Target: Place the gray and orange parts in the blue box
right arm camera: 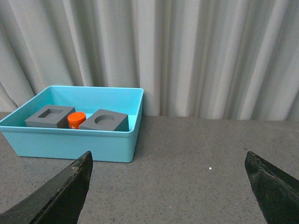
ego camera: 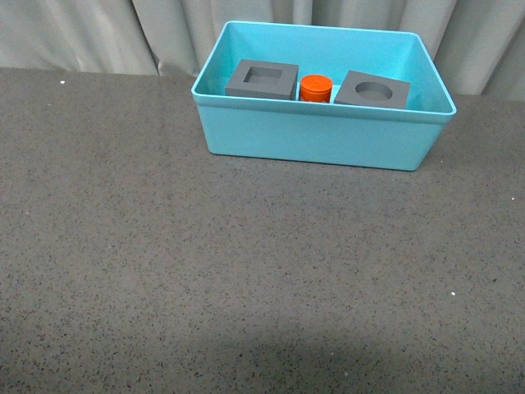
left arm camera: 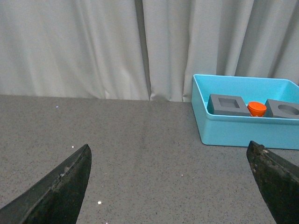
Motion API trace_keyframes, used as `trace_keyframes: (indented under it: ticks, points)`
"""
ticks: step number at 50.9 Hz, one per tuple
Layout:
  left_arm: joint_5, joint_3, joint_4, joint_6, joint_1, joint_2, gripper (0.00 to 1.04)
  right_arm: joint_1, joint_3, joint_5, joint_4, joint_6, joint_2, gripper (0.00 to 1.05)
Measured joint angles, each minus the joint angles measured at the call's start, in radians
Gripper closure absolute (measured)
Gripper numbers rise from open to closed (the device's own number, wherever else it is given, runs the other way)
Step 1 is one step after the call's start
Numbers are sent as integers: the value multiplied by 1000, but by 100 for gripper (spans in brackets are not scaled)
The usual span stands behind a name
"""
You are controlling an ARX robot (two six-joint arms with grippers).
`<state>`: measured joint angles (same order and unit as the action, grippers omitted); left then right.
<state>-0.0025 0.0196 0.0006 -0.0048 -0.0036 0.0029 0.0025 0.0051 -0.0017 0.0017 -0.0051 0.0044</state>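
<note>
The blue box [ego camera: 312,135] sits on the dark speckled desk [ego camera: 205,271] in the upper centre of the front view, in front of a pale curtain [ego camera: 98,33].

Contents, left to right in the front view:
- Gray cube with square recess [ego camera: 262,80], at the left of the box.
- Orange cylinder [ego camera: 315,88], between the two cubes, just beside both.
- Gray cube with round recess [ego camera: 372,90], at the right of the box, turned at a slight angle.

All three parts lie inside the box, toward its near wall.

Neither arm appears in the front view.

Left end effector [left arm camera: 170,186]: released, fingers spread wide at the lower corners of the left wrist view, grasping nothing. The box lies at the right of that frame.

Right end effector [right arm camera: 170,186]: released, fingers spread wide at the lower corners of the right wrist view, grasping nothing. The box lies at the left of that frame.
</note>
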Motion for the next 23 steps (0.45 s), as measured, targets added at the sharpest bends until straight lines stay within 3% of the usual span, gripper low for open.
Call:
trace_keyframes:
  ticks: [23]
  points:
    - [0,0,0,0,0,0,7,0,0,0,0,0,0,10]
